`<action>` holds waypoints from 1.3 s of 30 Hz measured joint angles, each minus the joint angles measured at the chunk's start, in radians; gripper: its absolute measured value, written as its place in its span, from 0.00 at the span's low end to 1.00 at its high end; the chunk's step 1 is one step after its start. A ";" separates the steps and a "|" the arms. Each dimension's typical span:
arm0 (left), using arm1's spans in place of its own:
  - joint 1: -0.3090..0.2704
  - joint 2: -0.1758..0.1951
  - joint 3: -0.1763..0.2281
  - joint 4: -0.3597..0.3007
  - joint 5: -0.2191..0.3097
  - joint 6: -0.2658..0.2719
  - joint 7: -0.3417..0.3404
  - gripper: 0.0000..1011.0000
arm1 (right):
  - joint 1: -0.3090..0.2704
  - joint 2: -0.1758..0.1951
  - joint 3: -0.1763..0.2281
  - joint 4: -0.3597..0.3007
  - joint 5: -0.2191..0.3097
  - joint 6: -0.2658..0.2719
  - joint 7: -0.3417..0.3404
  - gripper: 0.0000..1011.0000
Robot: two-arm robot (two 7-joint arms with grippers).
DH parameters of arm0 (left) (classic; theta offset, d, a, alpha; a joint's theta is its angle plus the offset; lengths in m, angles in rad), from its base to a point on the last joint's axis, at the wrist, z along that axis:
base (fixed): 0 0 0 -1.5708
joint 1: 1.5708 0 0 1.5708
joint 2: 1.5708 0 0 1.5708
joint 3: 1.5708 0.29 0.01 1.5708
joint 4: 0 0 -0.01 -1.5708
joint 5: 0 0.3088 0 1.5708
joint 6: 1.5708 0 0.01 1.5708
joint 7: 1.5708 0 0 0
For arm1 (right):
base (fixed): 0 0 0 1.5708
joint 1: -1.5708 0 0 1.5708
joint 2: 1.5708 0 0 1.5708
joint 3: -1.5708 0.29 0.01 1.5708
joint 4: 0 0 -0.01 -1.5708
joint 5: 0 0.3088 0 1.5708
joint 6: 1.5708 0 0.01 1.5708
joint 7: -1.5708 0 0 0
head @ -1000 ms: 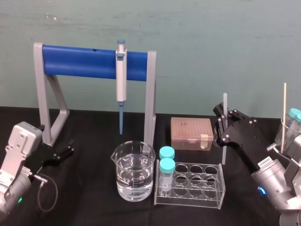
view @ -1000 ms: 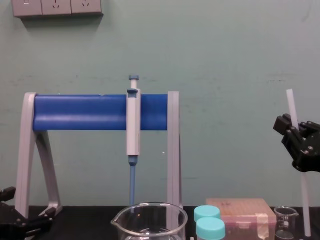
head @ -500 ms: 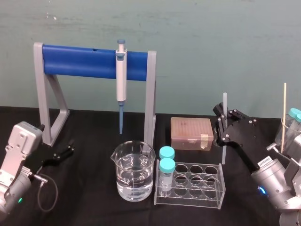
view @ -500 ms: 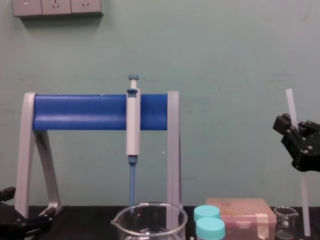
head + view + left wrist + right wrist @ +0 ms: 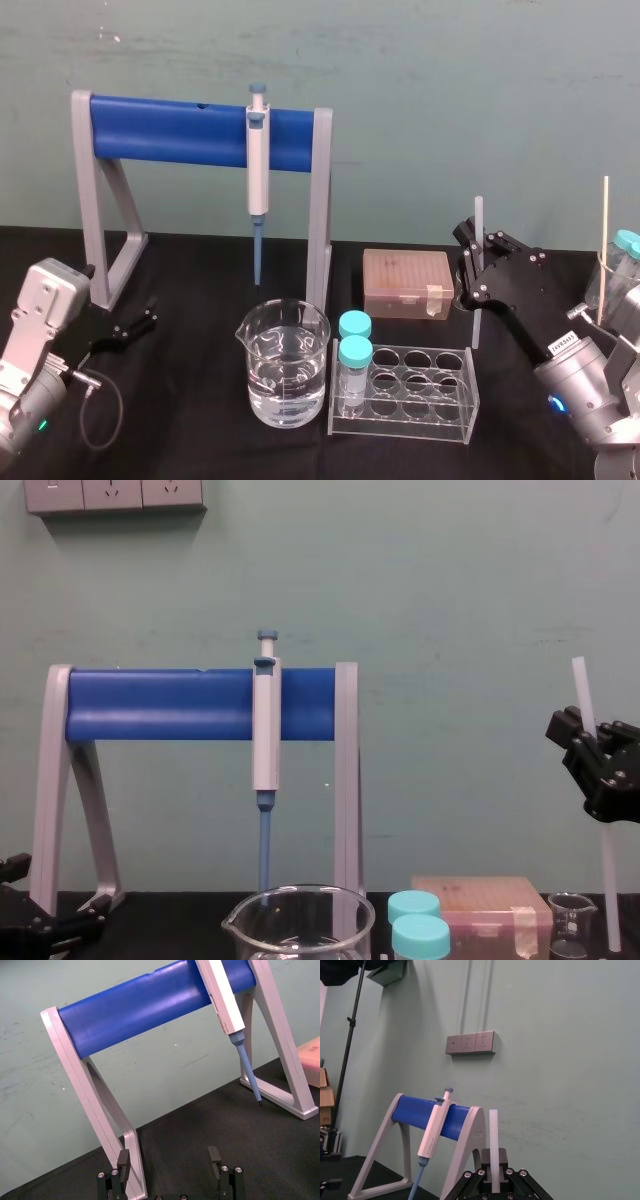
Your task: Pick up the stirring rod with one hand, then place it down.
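Observation:
The stirring rod point(image 5: 477, 216) is a thin translucent white stick, held upright above the black table at the right. My right gripper point(image 5: 476, 270) is shut on its middle, so the rod sticks out above and below the black fingers. In the chest view the rod point(image 5: 582, 692) rises over the right gripper point(image 5: 592, 760), and its lower end hangs just right of the small glass beaker point(image 5: 571, 922). The right wrist view shows the rod point(image 5: 493, 1132) standing between the closed fingers. My left gripper point(image 5: 138, 324) rests low at the left by the stand's foot, and in the left wrist view the left gripper point(image 5: 169, 1154) is open and holds nothing.
A grey stand with a blue bar point(image 5: 200, 130) holds a pipette point(image 5: 258, 170) at the back. A large beaker of water point(image 5: 284, 365), a clear tube rack point(image 5: 420, 395) with two capped tubes and a tip box point(image 5: 406, 283) stand mid-table. A jar with a wooden stick point(image 5: 605, 250) is far right.

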 joint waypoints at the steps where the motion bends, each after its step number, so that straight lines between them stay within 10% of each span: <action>1: 0.000 0.000 0.000 0.000 0.000 0.000 0.000 0.99 | 0.000 0.000 0.000 0.000 0.000 0.000 0.000 0.07; 39: 0.000 0.000 0.000 0.000 0.000 0.000 0.000 0.99 | 0.000 0.000 0.000 0.000 0.000 0.000 0.000 0.07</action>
